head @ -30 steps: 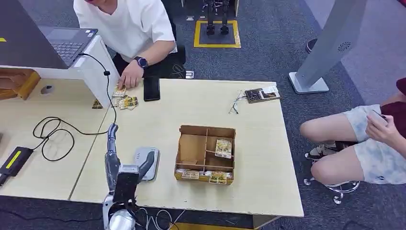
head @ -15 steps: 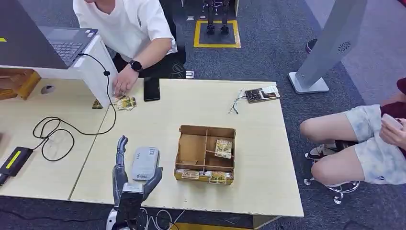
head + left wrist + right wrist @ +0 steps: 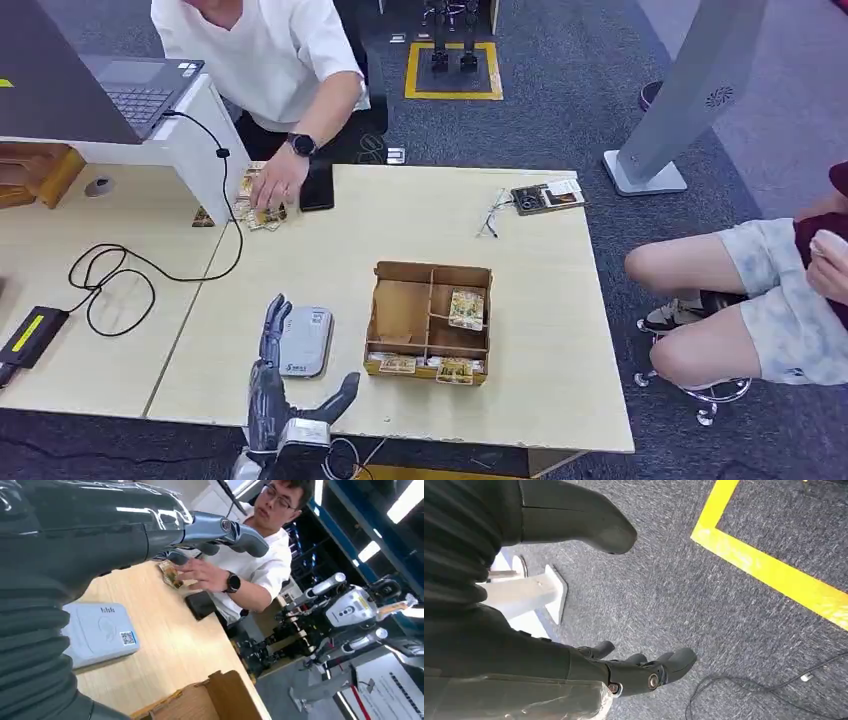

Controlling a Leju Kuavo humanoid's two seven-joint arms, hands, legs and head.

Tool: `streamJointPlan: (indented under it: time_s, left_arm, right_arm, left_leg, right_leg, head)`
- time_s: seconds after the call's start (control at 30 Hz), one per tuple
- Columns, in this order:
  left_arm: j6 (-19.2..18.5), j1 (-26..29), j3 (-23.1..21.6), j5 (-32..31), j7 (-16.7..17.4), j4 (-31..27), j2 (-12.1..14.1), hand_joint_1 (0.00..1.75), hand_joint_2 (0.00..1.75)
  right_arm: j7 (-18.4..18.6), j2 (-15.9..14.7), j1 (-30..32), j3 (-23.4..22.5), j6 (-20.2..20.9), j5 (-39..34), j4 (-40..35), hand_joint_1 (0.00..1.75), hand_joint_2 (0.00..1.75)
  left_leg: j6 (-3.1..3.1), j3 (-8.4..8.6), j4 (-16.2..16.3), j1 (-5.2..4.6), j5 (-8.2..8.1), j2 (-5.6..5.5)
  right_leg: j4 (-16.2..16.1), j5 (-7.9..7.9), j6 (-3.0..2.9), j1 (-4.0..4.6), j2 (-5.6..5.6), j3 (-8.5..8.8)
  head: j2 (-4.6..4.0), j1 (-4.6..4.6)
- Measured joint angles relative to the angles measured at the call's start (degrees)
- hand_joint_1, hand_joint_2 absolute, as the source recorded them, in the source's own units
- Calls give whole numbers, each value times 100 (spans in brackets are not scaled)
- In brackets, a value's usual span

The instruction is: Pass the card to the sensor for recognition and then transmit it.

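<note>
Since a second ago the left hand (image 3: pixel 285 395) has drawn back toward the table's near edge, off the grey sensor (image 3: pixel 303 341), fingers spread and empty. A person's hand (image 3: pixel 272 189) covers the cards (image 3: pixel 262 215) at the far edge beside a black phone (image 3: pixel 317 187). More cards lie in the cardboard box (image 3: pixel 430 321). The sensor carries a QR code. The right hand (image 3: pixel 634 672) hangs open above carpet

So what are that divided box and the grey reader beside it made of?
The divided box looks like thin brown cardboard or plywood: matte, with slotted dividers and raw edges. The grey reader seems to be moulded plastic, smooth, with rounded corners and a printed code sticker on top.
</note>
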Motion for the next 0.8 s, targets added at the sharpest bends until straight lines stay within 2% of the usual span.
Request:
streamJointPlan:
  time_s: [0.27,0.57,0.8]
  left_arm:
    - [0,64,-310,-281,-20,-24,33,0,175]
    - [0,35,-378,-2178,-212,28,85,0,175]
    - [0,17,-378,-3066,-63,131,127,0,175]
  right_arm:
    - [0,0,-1,-2,4,13,0,0,175]
    - [2,0,-8,-2,74,120,0,0,175]
    - [28,0,-21,-2,105,179,-2,0,175]
  left_leg:
    - [2,0,0,0,-1,0]
    - [2,0,0,0,-1,0]
    - [2,0,0,0,-1,0]
  right_leg:
    - [0,0,0,0,-1,1]
    - [0,0,0,0,-1,1]
    - [0,0,0,0,-1,1]
  head:
    - [0,2]
    - [-2,2]
    - [0,2]
